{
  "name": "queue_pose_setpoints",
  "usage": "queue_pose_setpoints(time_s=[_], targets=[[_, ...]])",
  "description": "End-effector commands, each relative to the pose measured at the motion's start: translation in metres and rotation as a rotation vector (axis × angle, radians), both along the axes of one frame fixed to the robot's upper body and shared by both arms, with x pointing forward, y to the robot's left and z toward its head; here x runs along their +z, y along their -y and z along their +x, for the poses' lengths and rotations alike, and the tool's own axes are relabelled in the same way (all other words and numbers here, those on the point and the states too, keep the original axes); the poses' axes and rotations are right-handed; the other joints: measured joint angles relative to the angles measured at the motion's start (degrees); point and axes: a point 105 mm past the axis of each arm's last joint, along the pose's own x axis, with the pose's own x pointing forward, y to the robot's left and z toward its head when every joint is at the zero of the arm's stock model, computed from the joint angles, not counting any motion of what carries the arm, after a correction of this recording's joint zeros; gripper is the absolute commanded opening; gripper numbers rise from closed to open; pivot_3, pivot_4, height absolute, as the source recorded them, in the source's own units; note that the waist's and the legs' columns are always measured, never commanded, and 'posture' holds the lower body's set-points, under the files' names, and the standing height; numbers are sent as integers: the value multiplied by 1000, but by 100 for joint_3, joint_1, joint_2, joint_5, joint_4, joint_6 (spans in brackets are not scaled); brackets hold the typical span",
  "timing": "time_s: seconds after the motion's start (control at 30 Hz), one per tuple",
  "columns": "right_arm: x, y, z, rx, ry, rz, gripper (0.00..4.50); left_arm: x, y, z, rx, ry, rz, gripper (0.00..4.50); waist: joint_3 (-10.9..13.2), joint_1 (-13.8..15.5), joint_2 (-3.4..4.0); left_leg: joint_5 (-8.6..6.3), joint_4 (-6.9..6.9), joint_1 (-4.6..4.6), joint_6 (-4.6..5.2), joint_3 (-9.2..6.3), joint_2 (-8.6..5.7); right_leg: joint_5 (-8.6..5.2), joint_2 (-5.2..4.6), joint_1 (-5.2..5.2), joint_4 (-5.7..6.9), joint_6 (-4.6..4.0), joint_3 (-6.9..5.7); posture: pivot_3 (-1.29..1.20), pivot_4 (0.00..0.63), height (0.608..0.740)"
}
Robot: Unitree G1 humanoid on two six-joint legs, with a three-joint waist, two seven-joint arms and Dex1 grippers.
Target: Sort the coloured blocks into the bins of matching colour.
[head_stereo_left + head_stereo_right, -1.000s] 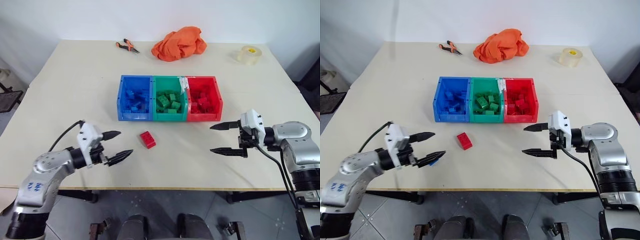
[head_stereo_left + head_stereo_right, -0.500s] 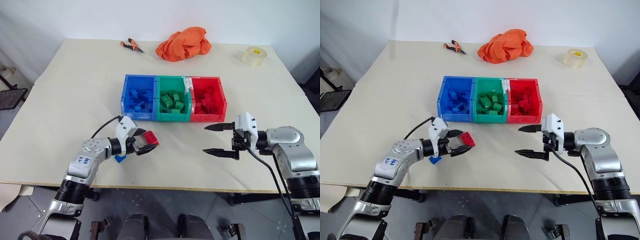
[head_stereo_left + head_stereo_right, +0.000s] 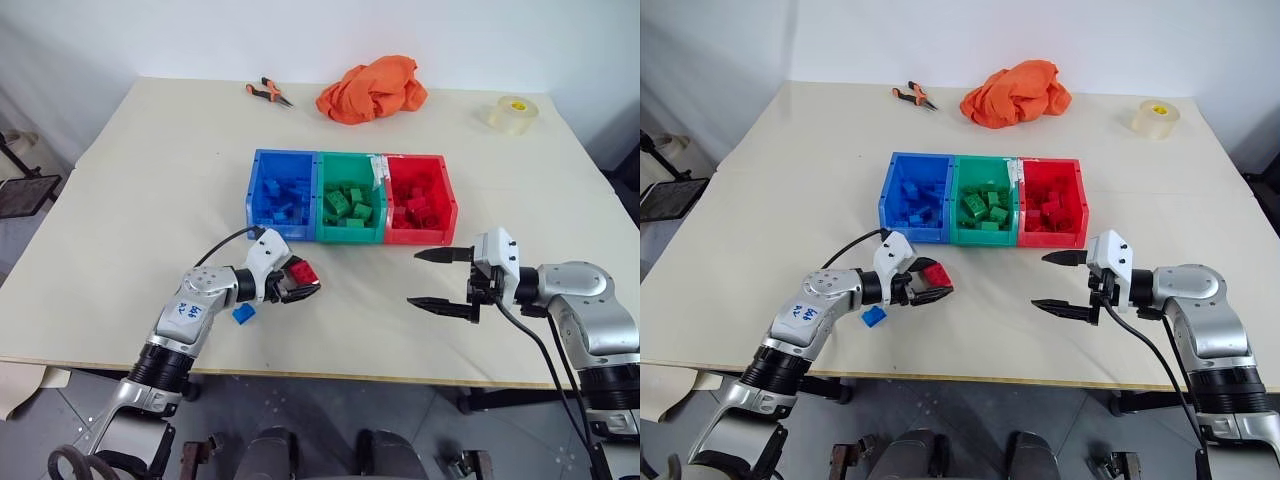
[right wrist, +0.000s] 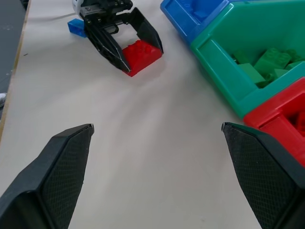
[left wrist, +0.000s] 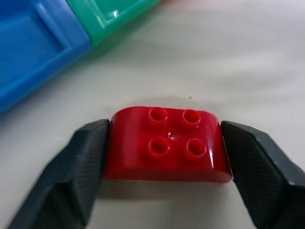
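We see the left claw [image 3: 303, 283] closed on a red block [image 5: 167, 144], one finger [image 5: 78, 162] against each end, and the block lies on the bench [image 3: 150, 180] just in front of the bins. A small blue block [image 3: 242, 313] lies on the bench beside the left arm. The blue bin [image 3: 281, 194], green bin [image 3: 350, 198] and red bin [image 3: 420, 200] stand joined in a row, each with blocks of its own colour inside. The right claw [image 3: 438, 279] hangs wide open above the bench, holding nothing, in front of the red bin.
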Motion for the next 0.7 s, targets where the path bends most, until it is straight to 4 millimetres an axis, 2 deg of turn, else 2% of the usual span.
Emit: queue_pose_setpoints(time_s=[0.03,0.17,0.3,0.5,0.6,0.67,0.7], targets=[[15,6,0,-11,63,0,4500,-21,0,-3,-5,-55,56,3277,-2,2,-1,0,1,1,0,-2,0,0,-1,2,0,0,-1,0,150,740],[16,8,1,-19,69,-2,4500,-19,1,-1,-1,-28,55,3185,-6,3,1,0,1,4,0,-5,-2,0,-1,6,0,0,-1,0,150,740],[17,12,2,-33,72,-6,4500,-2,12,0,-20,-4,5,3185,-5,14,1,1,2,1,2,-7,-4,1,-3,6,0,1,-3,0,150,740],[17,13,2,-43,80,-4,4500,-15,6,-5,18,-52,22,3185,-5,7,1,1,3,0,3,-10,-5,1,-2,6,0,2,-5,0,150,740],[17,14,2,-47,79,-2,4500,-10,2,-1,62,-38,20,3831,-5,2,0,1,3,0,3,-10,-5,1,-2,6,0,2,-4,0,150,740],[16,14,2,-48,77,-4,4500,-7,0,-1,74,-31,19,4466,-4,-3,-1,1,3,-5,3,-9,-3,1,-1,3,0,2,-5,0,150,740],[16,14,2,-48,76,-5,4500,-7,-1,-1,80,-26,28,4492,-4,-5,-1,1,3,-4,3,-10,-3,1,-1,3,0,2,-5,0,150,740]])
